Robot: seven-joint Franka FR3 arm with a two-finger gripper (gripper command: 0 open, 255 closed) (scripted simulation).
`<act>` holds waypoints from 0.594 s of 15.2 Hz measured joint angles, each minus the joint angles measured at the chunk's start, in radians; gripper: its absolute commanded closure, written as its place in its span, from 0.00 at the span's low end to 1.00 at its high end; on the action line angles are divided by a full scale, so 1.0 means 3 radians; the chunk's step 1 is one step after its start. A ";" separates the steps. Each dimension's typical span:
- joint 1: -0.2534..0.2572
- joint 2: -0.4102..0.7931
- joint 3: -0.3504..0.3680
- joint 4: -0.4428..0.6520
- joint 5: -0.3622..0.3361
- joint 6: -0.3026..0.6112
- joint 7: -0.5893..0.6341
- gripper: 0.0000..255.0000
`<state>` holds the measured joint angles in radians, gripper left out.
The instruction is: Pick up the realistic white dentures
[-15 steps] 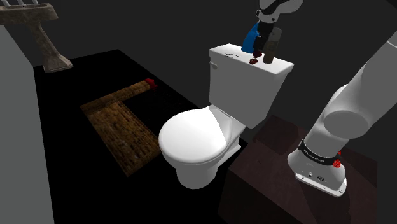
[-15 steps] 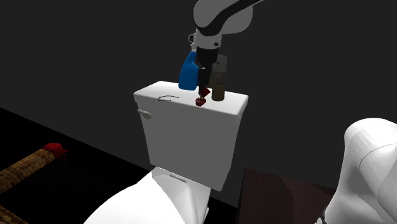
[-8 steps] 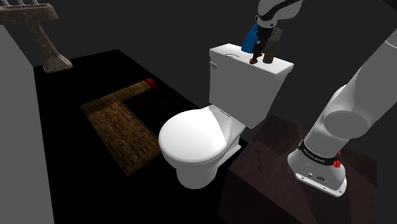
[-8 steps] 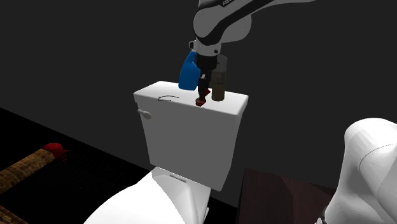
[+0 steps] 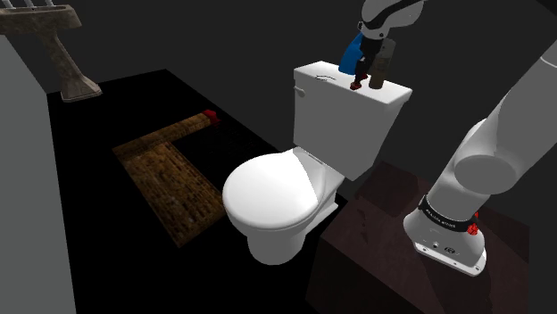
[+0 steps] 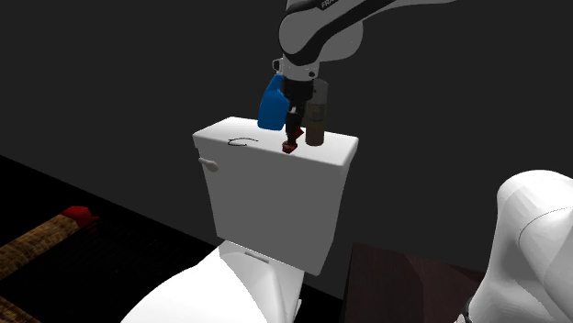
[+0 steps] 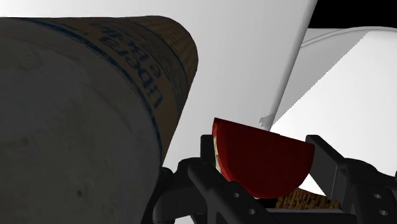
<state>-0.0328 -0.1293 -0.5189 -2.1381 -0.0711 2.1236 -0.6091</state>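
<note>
The white toilet tank lid [image 6: 220, 138] is carrying four things. A blue spray bottle [image 6: 272, 103] and a brown can [image 6: 316, 124] are standing upright near each other, dark red dentures [image 6: 291, 144] are sitting just in front of them, and a thin dark loop [image 6: 241, 140] is lying apart.

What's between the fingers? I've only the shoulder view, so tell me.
Observer: Wrist view: the dark red dentures, pale teeth along one edge, sit between the fingers of the gripper, which touch both sides.
Operator: Report whether they're off the tank.
Observer: Second exterior view: they rest on the white tank lid, not lifted yet.
Operator: Name what crowds the hand.
Observer: A brown bottle with blue lettering stands right beside the gripper.
</note>
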 measured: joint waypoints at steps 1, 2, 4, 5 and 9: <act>0.0001 -0.0008 0.0003 0.0013 -0.0004 -0.0023 0.0005 1.00; 0.0001 -0.0015 0.0005 0.0040 -0.0007 -0.0058 0.0005 1.00; 0.0001 -0.0037 0.0010 0.0098 -0.0016 -0.0136 0.0009 1.00; 0.0003 -0.0028 0.0010 0.0145 -0.0010 -0.0176 0.0005 1.00; 0.0007 -0.0081 0.0028 0.0272 -0.0032 -0.0350 0.0026 1.00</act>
<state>-0.0307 -0.1537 -0.5104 -2.0566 -0.0806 2.0185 -0.6013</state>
